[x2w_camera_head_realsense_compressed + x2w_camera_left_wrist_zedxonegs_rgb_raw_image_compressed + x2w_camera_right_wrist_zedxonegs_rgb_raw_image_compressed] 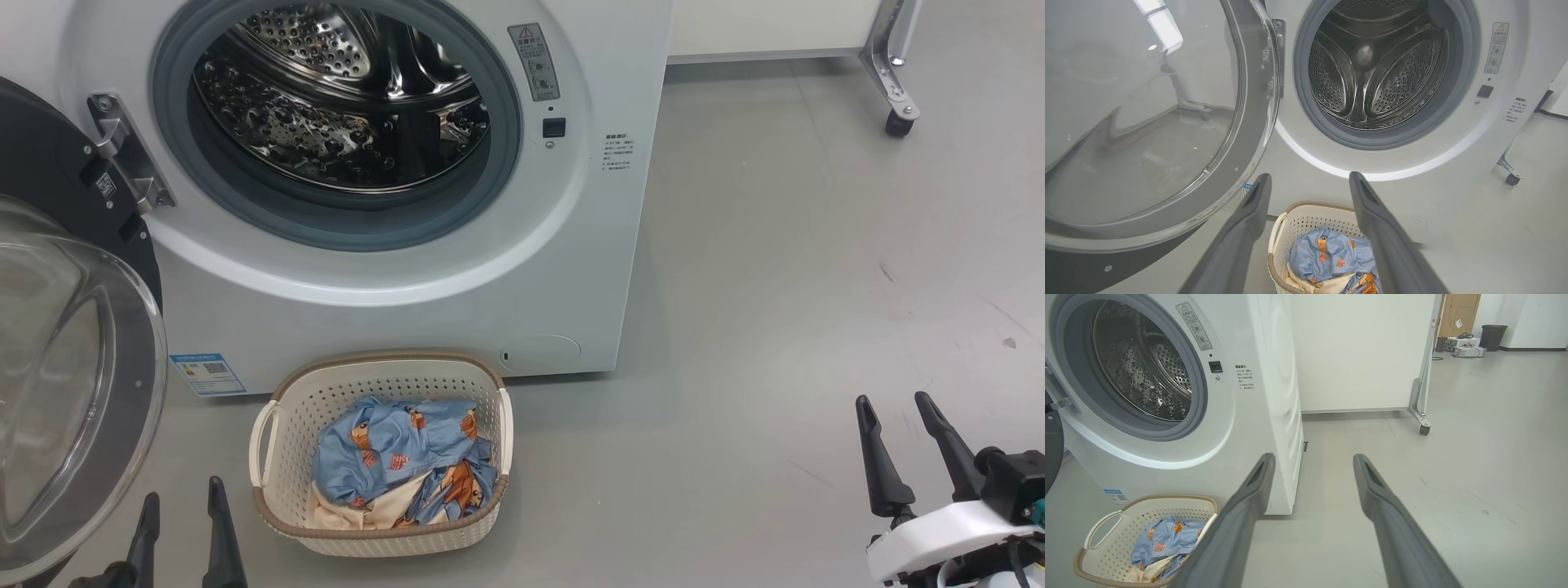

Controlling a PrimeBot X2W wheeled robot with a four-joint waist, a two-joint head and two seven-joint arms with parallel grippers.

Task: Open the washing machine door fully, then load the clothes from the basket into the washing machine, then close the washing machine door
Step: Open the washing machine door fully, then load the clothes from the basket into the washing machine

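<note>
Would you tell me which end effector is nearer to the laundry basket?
Left. The left end effector is just left of the laundry basket; the right end effector is far off to its right, over the floor.

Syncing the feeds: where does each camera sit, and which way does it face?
Head: up high, looking down at washer, basket; left hand and right hand at bottom corners.
Left wrist: on left arm, facing drum and open door past its fingers.
Right wrist: on right arm, facing washer's side and floor past its fingers.
Shared: basket of clothes.
</note>
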